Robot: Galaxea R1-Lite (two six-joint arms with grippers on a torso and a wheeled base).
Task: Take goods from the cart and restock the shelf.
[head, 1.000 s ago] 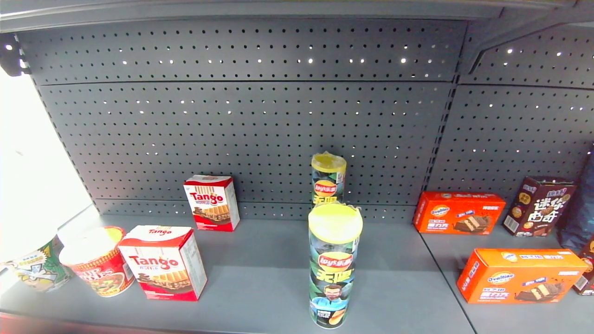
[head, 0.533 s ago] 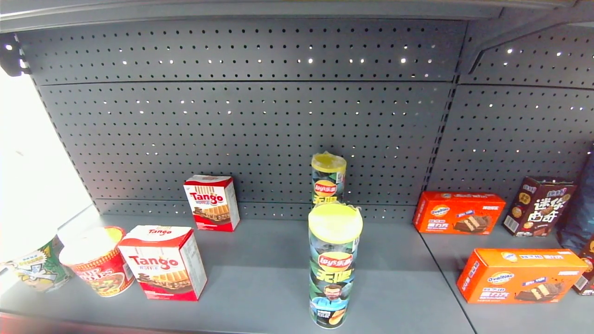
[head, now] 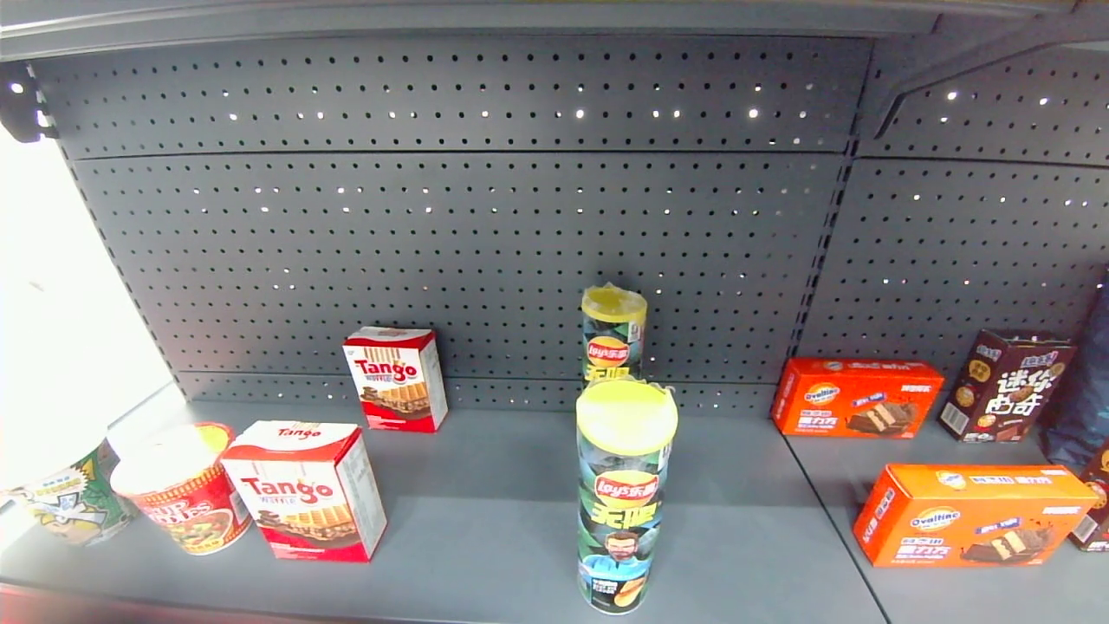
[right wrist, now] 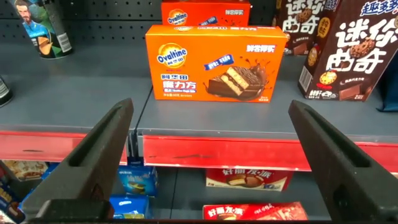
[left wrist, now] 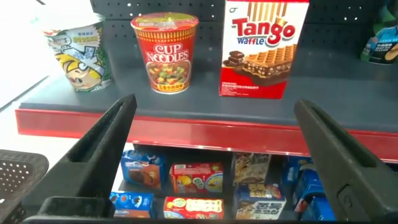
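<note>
Left gripper (left wrist: pixel 214 102) jaws spread wide, empty, just before the shelf (left wrist: pixel 186 102) edge, facing a red noodle cup (left wrist: pixel 165 53) and wafer box (left wrist: pixel 264 46). Right gripper (right wrist: pixel 210 104) equally wide, empty, facing an orange chocolate-wafer box (right wrist: pixel 214 62). Mid-shelf, near chip canister (head: pixel 625 494) stands before far chip canister (head: pixel 613 334)

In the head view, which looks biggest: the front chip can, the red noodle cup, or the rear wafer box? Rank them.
1. front chip can
2. red noodle cup
3. rear wafer box, though it stands farther back, so it may really be bigger than it looks.
</note>
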